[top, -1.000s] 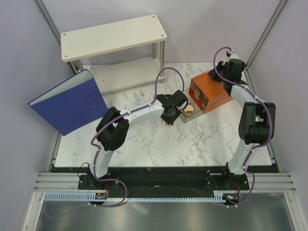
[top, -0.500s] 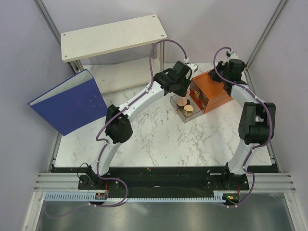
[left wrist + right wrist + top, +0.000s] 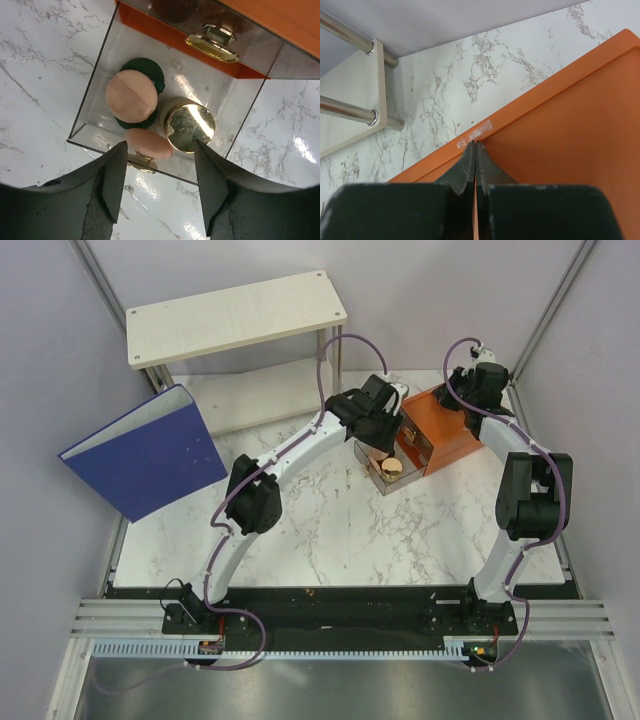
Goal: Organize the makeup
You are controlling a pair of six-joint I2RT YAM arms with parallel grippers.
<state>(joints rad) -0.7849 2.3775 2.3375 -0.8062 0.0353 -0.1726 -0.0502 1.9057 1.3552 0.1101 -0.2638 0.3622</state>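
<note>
A clear drawer [image 3: 210,85] stands pulled out of the orange box [image 3: 440,435]. In it lie a round gold jar [image 3: 190,127], two dark green discs [image 3: 148,71] and a peach-pink disc [image 3: 131,96] resting on the green ones. A second peach-pink disc [image 3: 148,143] lies at the drawer's front wall. My left gripper [image 3: 160,146] hovers open over that front edge, holding nothing. My right gripper [image 3: 477,145] is shut, its tips pressed on the orange box's top near the back edge. The bottles are out of view.
A big blue binder [image 3: 145,452] leans at the left. A white two-level shelf [image 3: 235,315] stands at the back left. A shut upper drawer with a gold handle [image 3: 212,42] sits above the open one. Marble table [image 3: 330,530] spreads in front.
My left arm swung from the table in front of the drawer to above it and opened. The peach-pink disc it carried now lies in the drawer. The right arm stayed put.
</note>
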